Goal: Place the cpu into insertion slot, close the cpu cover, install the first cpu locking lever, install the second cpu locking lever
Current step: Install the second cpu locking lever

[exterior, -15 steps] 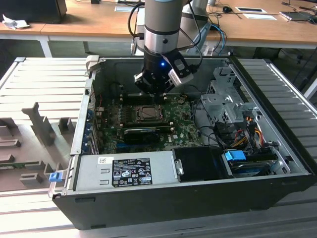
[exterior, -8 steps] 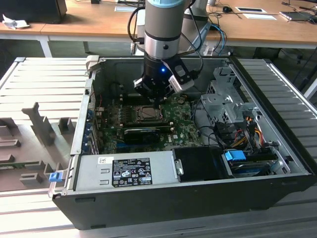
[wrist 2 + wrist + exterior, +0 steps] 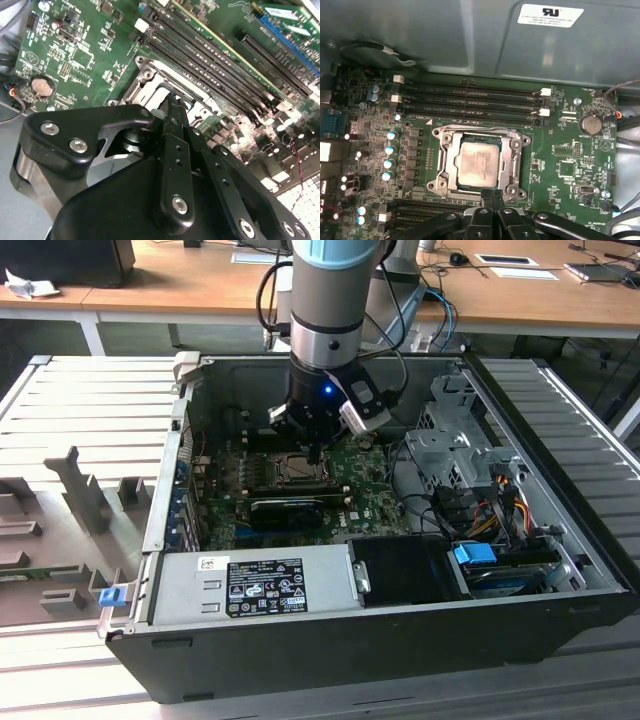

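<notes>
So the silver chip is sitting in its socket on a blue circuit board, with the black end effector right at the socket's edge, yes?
Nearly: the circuit board is green, not blue, as the first wrist view shows. The cpu does sit in the insertion slot, with the end effector at its edge.

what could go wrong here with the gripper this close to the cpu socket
The black gripper sits at the edge of the grey metal cpu cover, which lies flat around the square silver cpu. If it slips sideways, it could scrape the chip's top or the green circuit board. The long black memory slots lie beside the socket, so a wide sweep might strike their white latches.
</notes>
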You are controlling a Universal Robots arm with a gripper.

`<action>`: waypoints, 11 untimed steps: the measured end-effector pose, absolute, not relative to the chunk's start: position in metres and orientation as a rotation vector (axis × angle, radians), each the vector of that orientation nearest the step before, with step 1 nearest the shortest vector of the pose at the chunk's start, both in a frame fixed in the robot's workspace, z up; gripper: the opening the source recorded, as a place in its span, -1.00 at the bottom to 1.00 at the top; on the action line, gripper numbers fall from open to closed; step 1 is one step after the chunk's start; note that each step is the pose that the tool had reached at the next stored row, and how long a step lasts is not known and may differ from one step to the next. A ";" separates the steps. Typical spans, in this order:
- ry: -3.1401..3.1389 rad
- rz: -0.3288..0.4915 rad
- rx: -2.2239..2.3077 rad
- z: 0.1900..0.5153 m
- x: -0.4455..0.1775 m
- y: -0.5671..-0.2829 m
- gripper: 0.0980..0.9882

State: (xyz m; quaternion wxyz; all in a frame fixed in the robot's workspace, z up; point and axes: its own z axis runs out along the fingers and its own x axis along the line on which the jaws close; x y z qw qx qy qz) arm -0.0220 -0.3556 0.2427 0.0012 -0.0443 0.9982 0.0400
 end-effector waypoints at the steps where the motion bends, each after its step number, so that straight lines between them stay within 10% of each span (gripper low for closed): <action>1: 3.134 0.126 -0.141 0.242 -0.023 -0.357 -0.98; 11: 3.132 0.165 -0.153 0.240 -0.035 -0.374 -0.98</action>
